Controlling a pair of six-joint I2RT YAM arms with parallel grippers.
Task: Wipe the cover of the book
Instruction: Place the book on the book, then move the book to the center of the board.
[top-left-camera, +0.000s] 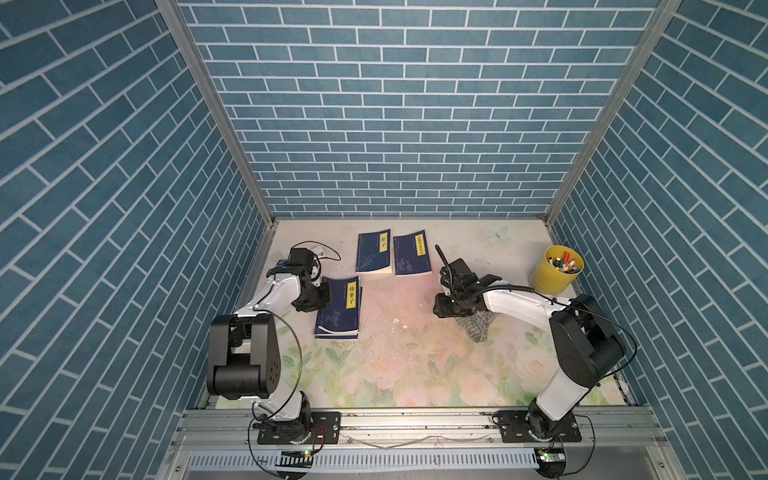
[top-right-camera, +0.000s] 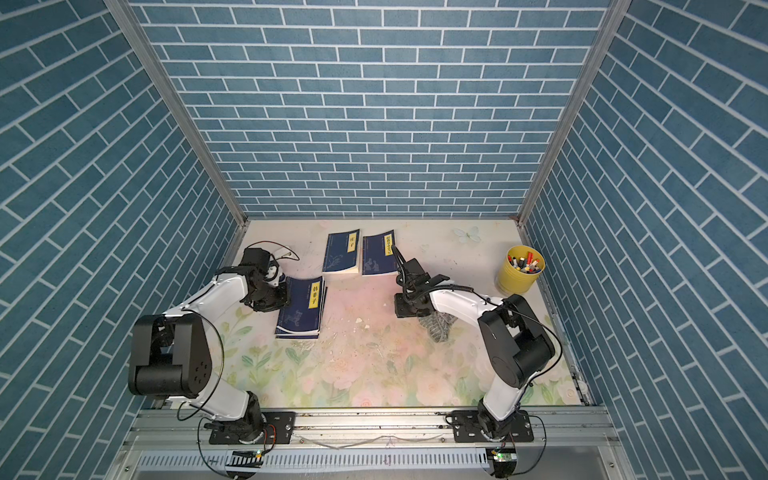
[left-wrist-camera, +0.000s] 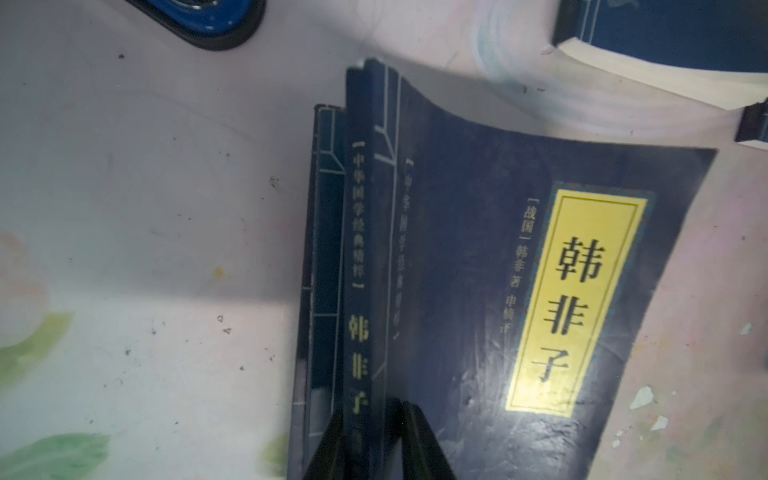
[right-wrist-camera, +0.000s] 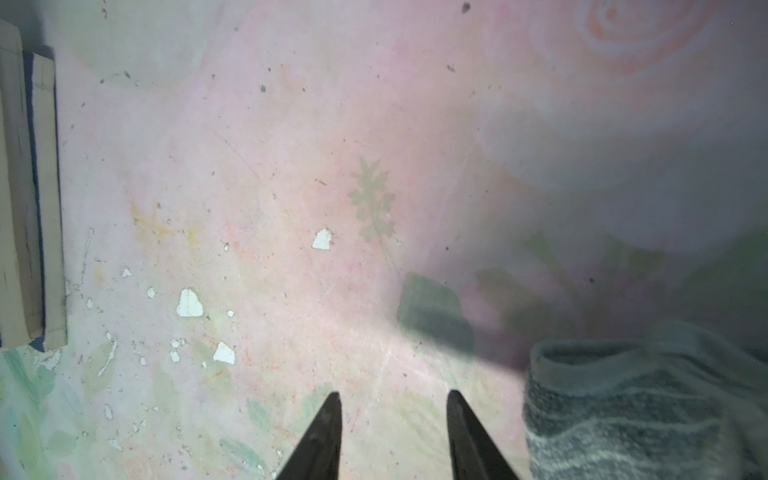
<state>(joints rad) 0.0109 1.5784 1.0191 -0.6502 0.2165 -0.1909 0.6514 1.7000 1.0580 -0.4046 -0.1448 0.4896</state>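
- book (top-left-camera: 338, 307): lies flat, cover up, on the left part of the table (top-left-camera: 415, 374), about midway between near and far; bears a yellow title strip along its right side; rests on a 2nd dark-blue volume (left-wrist-camera: 328, 232) whose edges peek out at the left and near sides.
- left gripper (top-left-camera: 318, 301): sits at the left edge of the book, over the spine; in the left wrist view shows 2 black fingers (left-wrist-camera: 332, 444) a narrow gap apart, with the spine strip running between them; cannot tell whether pinching the spine or merely parted above it.
- right gripper (right-wrist-camera: 395, 399): hangs low over bare table right of centre, well apart from the book; stands spread, with nothing between the fingertips.
- cloth (top-left-camera: 478, 328): grey with pale stripes; lies crumpled on the table just near and right of the right gripper, partly under that arm; not gripped; in the right wrist view bunches just beside 1 fingertip.
- thick far book (top-left-camera: 374, 253) and thin far book (top-left-camera: 411, 254): lie flat side by side near the far wall, close together, both dark blue with yellow strips.
- yellow cup (top-left-camera: 557, 270): stands upright at the far right, filled with markers.
- white flecks (right-wrist-camera: 189, 303): dot the table between the book and the right gripper.
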